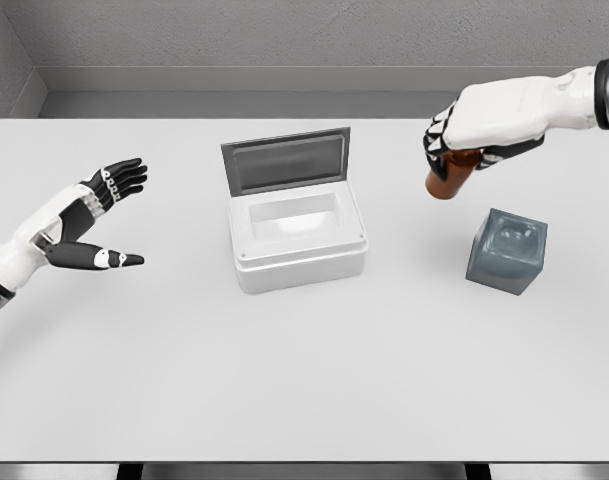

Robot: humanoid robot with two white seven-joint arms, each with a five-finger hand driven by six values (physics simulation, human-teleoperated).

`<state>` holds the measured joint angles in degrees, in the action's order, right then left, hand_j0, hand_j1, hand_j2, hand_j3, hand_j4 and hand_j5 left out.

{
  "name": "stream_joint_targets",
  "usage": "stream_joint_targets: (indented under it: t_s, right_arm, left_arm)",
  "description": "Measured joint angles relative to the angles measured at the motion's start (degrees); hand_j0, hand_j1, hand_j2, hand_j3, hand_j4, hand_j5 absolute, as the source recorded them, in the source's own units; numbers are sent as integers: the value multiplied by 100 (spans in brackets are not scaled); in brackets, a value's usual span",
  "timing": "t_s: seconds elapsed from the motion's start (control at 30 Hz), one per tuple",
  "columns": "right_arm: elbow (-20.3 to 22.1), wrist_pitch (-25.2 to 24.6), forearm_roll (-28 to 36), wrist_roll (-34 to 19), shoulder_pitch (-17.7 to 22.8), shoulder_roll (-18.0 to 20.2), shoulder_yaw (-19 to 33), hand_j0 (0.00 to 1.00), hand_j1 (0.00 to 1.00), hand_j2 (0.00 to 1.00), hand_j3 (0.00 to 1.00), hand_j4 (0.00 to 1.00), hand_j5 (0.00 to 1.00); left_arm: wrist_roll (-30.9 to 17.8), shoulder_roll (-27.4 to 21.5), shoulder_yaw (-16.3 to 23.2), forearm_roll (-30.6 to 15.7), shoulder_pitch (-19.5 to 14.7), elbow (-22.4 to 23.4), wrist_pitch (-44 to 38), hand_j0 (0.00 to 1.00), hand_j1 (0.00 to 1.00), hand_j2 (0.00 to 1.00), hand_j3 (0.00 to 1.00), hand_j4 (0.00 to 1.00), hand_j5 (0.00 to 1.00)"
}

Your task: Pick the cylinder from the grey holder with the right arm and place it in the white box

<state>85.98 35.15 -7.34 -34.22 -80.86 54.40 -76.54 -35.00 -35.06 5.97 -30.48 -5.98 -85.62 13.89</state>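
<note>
- Right hand point(471, 135): fingers wrapped around the top of the brown cylinder point(447, 175), holding it in the air.
- Cylinder: clear of the grey holder point(506, 251), above and to its left, right of the white box point(298, 236).
- White box: lid raised, standing mid-tabletop point(304, 380).
- Left hand point(96, 215): fingers spread, holding nothing, over the tabletop's left side.

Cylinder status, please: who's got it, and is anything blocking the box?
Right hand gripping brown cylinder, lifted clear of grey holder. Left hand open, idle. White box lid up, path clear.
</note>
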Motion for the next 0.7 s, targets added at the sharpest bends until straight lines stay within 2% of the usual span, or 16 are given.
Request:
stream_joint_targets:
  t_s: [0.23,0.37,0.5,0.7]
  right_arm:
    - [-10,0,-20,-59,-114,-268,-30,39,39,39,39,39,39]
    - [-16,-1,-29,-75,-176,-397,-43,38,38,38,38,38,38]
    - [-19,-1,-42,-80,-255,-514,-52,38,38,38,38,38,38]
    - [-25,0,-98,-80,-290,-740,-59,37,37,37,37,37,37]
  left_arm:
    - [0,5,-4,3,114,10,37,100,100,100,100,100,100]
    - [0,-31,-235,45,229,35,48,100,100,100,100,100,100]
    - [0,44,-689,664,202,157,40,100,100,100,100,100,100]
    - [0,447,-865,906,167,216,-28,100,100,100,100,100,100]
